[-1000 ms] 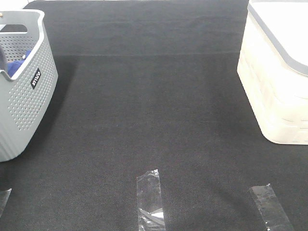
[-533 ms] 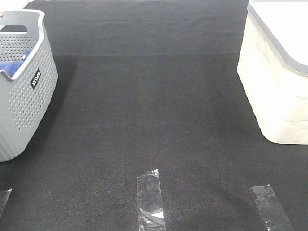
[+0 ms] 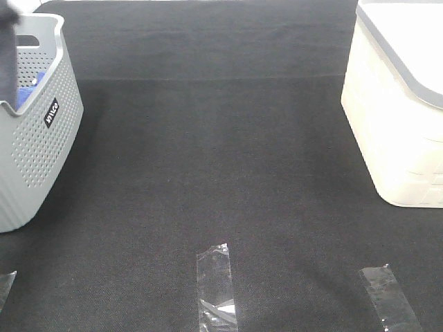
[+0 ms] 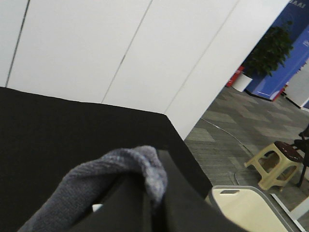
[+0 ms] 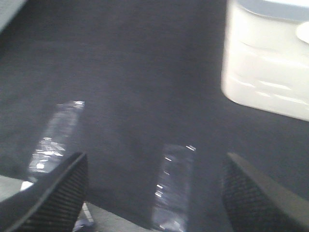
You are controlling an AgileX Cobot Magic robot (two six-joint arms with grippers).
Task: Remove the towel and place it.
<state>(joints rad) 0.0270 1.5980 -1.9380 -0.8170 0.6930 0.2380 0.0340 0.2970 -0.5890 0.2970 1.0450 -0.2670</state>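
Note:
In the left wrist view my left gripper (image 4: 150, 205) is shut on a fold of the slate-grey towel (image 4: 116, 176), which bulges up between the dark fingers. In the high view a blurred dark strip of the towel (image 3: 7, 59) hangs at the top left corner over the grey perforated basket (image 3: 41, 149); the left gripper itself is out of that view. My right gripper (image 5: 154, 193) is open and empty, low over the black mat, with its fingers (image 5: 53, 191) spread wide. It does not show in the high view.
A bright blue cloth (image 3: 28, 86) lies inside the basket. A white bin with a grey lid (image 3: 398, 117) stands at the right and also shows in the right wrist view (image 5: 265, 63). Clear tape strips (image 3: 216, 287) lie on the black mat (image 3: 221, 152).
A dark strip of towel now hangs over the basket at the top left corner of the high view, where half a second ago none showed. The basket, the bin and the tape have not moved.

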